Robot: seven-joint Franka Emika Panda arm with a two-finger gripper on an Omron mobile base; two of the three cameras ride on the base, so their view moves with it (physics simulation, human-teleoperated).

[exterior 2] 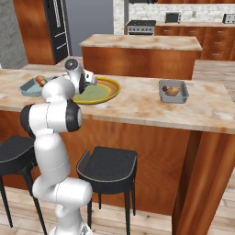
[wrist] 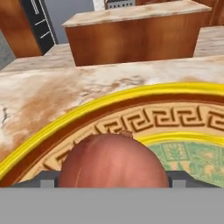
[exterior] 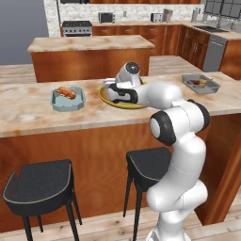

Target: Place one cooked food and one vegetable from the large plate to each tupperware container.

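Reddish-brown and round, an onion (wrist: 113, 159) sits very close in the hand view, between the two dark tips of the pincer (wrist: 113, 178), and it lies on the patterned border of the large plate (wrist: 87, 109). The tips stand on both sides of the onion, but whether they already press on it I cannot tell; the jaws look wide around it. The large plate rests on the marble surface (exterior: 28, 115), between the pale blue-grey container (exterior: 68, 99) at the left and the dark grey container (exterior: 201, 83) at the right; both containers already hold some food. In my judgement the step in hand is to grasp this onion. To do it well, the pincer should stay centred on the widest part, close slowly so the round skin does not slip out, and lift straight up before moving sideways, so the yellow rim is not knocked.
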